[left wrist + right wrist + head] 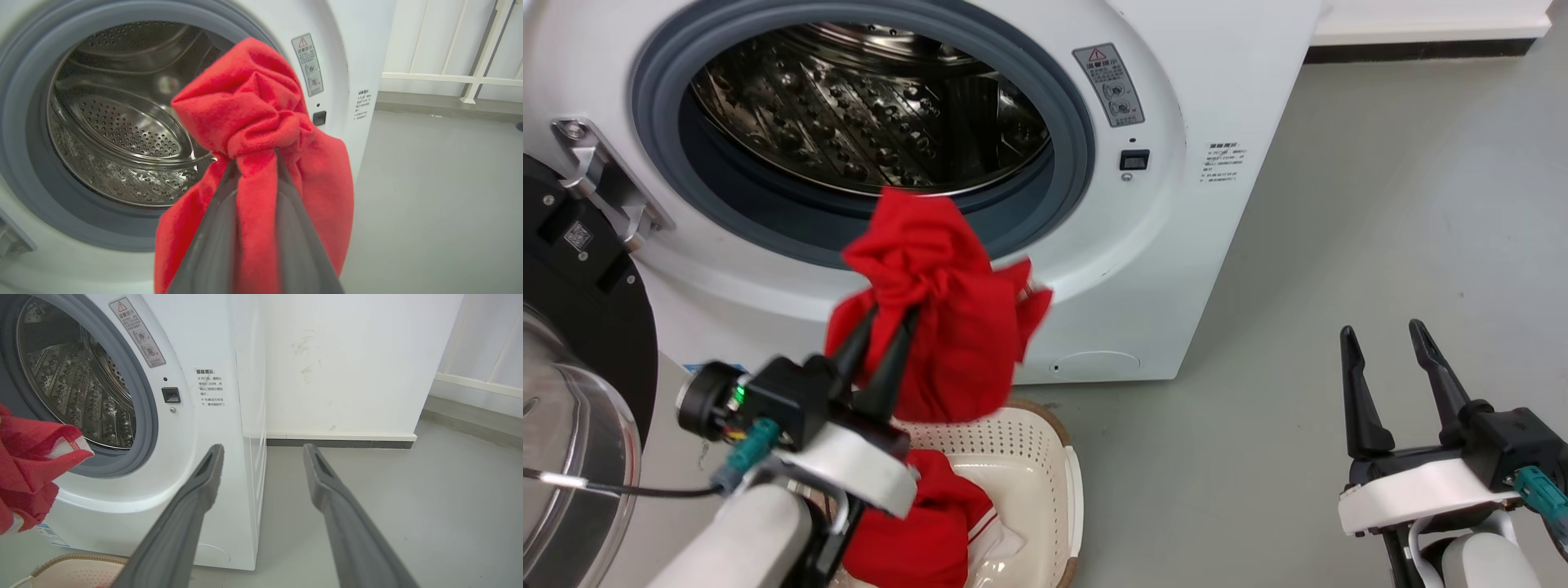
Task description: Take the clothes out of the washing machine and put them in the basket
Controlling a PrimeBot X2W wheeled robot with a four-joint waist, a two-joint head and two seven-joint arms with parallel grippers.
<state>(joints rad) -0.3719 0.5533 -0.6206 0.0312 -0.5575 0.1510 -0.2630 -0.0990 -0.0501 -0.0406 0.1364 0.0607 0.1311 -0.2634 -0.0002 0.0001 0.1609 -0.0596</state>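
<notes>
My left gripper (892, 314) (255, 157) is shut on a bright red garment (939, 310) (253, 106) that hangs bunched in the air in front of the washing machine (1160, 204) porthole, above the basket (1045, 457). A second red garment (923, 523) with a white-striped edge lies in the basket. The steel drum (866, 106) (122, 122) looks bare inside. My right gripper (1384, 331) (261, 451) is open, low at the right over the floor, holding nothing. In the right wrist view the red garment (28, 465) shows at the left edge and the basket rim (77, 559) at the bottom left.
The machine's black-framed glass door (572, 392) stands swung open at the far left, near my left arm. Grey floor (1380, 204) stretches to the right of the machine, bounded by a white wall and baseboard (1421, 37).
</notes>
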